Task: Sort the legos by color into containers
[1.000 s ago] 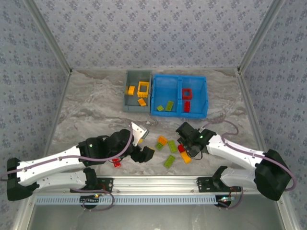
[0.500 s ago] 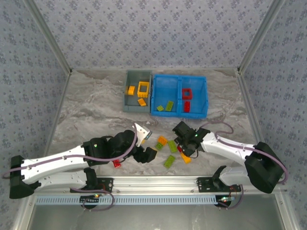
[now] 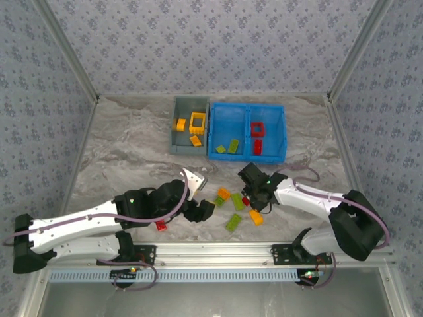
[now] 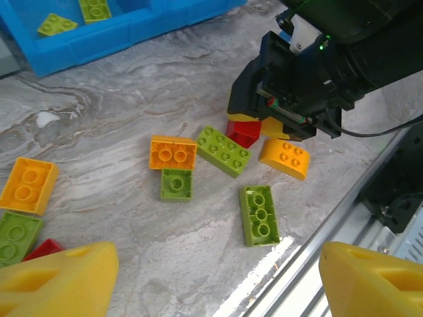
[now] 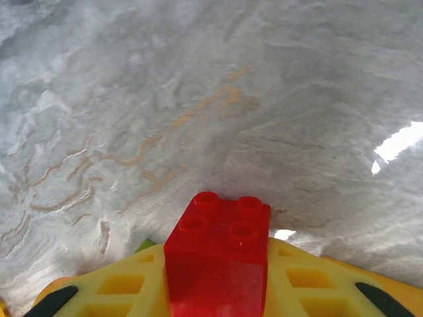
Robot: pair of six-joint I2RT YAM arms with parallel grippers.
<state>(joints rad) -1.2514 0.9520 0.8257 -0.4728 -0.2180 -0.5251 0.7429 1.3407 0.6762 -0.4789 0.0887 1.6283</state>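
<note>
The glossy red four-stud brick (image 5: 218,254) is pinched between the right gripper's (image 3: 251,198) yellow fingers (image 5: 125,290). It sits front-centre on the veined marble table (image 5: 198,99), with bare ground ahead. The blue bin (image 3: 248,157) stands well apart at 12 o'clock, and a rounded orange brick (image 3: 255,216) lies at 5. The left gripper (image 4: 211,284) hangs spread and empty by the metal rail (image 3: 218,249).

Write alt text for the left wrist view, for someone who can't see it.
The right claw grips a red brick among loose green bricks and orange bricks on the marble table. The open left claw's yellow fingers frame the bottom corners; a blue bin holding two green bricks sits upper left.
</note>
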